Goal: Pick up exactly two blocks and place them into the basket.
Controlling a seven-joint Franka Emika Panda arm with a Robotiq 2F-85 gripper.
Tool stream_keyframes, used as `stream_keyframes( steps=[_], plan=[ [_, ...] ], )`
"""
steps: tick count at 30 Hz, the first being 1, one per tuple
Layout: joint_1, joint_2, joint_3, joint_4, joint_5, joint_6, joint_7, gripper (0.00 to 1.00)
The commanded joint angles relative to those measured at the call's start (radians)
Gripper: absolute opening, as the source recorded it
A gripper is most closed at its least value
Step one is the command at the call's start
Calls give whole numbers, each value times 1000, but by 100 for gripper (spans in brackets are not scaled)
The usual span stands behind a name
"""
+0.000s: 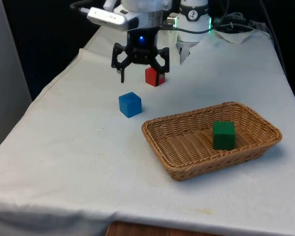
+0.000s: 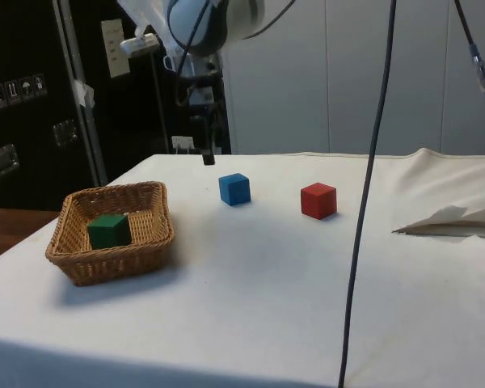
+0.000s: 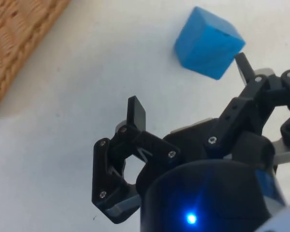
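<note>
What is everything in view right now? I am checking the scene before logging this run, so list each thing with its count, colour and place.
green block: one, green, inside the basket
basket: one, tan wicker, on the table toward the front view's right
blue block: one, blue, on the cloth to the front view's left of the basket, beneath the gripper
red block: one, red, on the cloth farther from the basket than the blue block
tablecloth: one, white, covering the table
cable: one, dark, hanging in front of the side view
gripper: one, black, open and empty, hovering above the cloth near the blue block
</note>
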Motion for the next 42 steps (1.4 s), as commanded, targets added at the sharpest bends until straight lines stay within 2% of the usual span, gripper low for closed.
stream_keyframes(
  steps=[1,2,3,4,5,10,11,12,13,17,18,19,21,27,33,35,36,42],
  plan=[
    [-13,4,3,-2,13,12,-19,100],
    [-14,8,-1,-2,17,13,-27,100],
    [-4,8,-9,0,10,4,-18,100],
    [-15,11,-6,-2,22,14,-35,100],
    [-17,15,-10,-2,27,15,-44,100],
    [-19,34,-32,5,59,13,-74,100],
    [-11,33,-40,3,51,12,-68,100],
    [-21,34,-35,5,62,13,-80,100],
    [-23,35,-37,4,64,13,-85,100],
    [-23,40,-53,1,73,14,-104,100],
    [-17,40,-57,2,67,11,-96,100],
    [-24,43,-55,1,75,16,-104,100],
    [-26,55,-57,2,81,20,-98,100],
    [-21,76,-65,5,95,22,-83,100],
    [-26,90,-60,12,120,22,-49,100],
    [-20,89,-65,9,115,25,-48,100],
    [-25,90,-61,15,125,19,-48,100],
    [-28,90,-55,25,133,20,-66,100]
  ],
)
